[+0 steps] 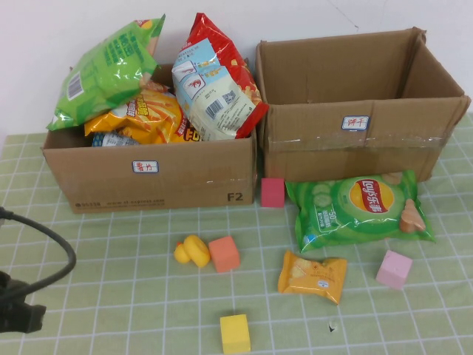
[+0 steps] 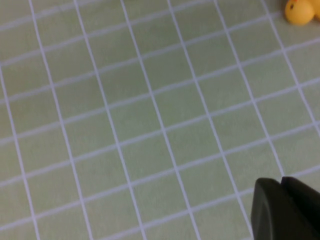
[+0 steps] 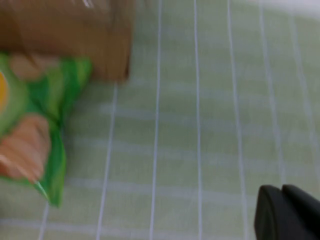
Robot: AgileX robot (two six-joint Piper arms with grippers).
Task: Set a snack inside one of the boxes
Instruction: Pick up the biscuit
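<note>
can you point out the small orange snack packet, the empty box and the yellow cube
small orange snack packet [image 1: 312, 276]: high view, middle of the foil face beside its pale label.
empty box [image 1: 347, 140]: high view, front wall under the white label.
yellow cube [image 1: 235, 333]: high view, centre of its top face.

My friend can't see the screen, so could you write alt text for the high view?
A small orange snack packet lies on a green checked cloth before two cardboard boxes: the left box is stuffed with snack bags, the right box looks empty. A green Lay's bag, coloured cubes and a rubber duck lie nearby. The left gripper sits at the near left edge; the right gripper is out of view.
</note>
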